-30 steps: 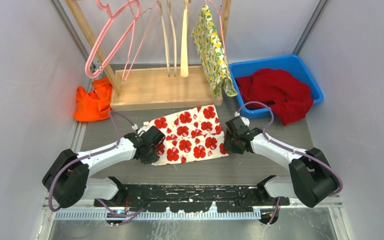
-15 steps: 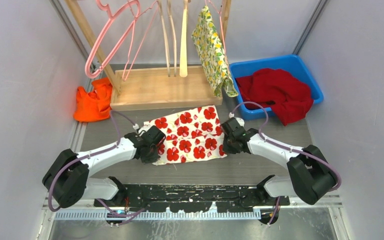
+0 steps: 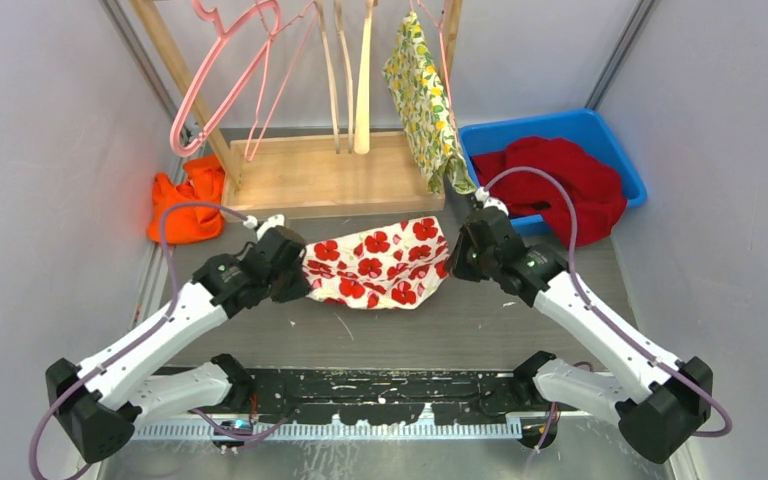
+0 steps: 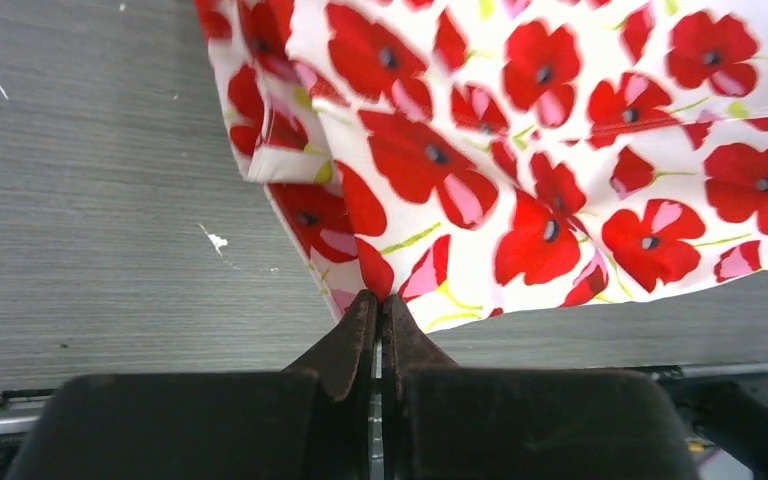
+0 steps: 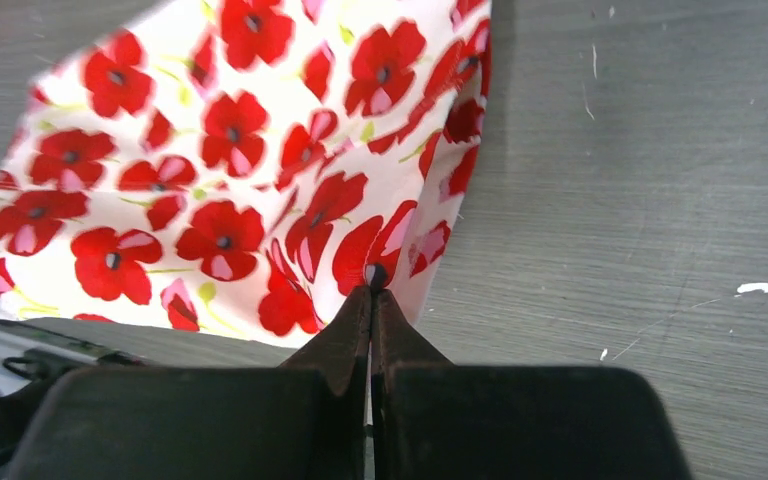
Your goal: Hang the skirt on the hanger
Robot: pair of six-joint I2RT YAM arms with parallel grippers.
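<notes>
Surface: a grey wood-grain table (image 3: 410, 340) is enclosed by plain grey walls; a wooden rack (image 3: 320, 180) is set at its far side, with a pink hanger (image 3: 222, 75) hung from the bar.
Skirt: the poppy-print skirt (image 3: 385, 265) is held up between the arms, just in front of the rack, sagging in the middle.
Left gripper: the left gripper (image 4: 378, 305) is pinched tight on the skirt's left edge.
Right gripper: the right gripper (image 5: 370, 292) is pinched tight on the right edge.
Change: a second ago the skirt was spread flat and both pairs of jaws were partly apart; now it is gathered, raised and carried toward the rack.
Meaning: the grasp is judged complete and the carry begun; no hanger is reached yet.
Unclear: whether the lowest fold is touching the table cannot be told.
</notes>
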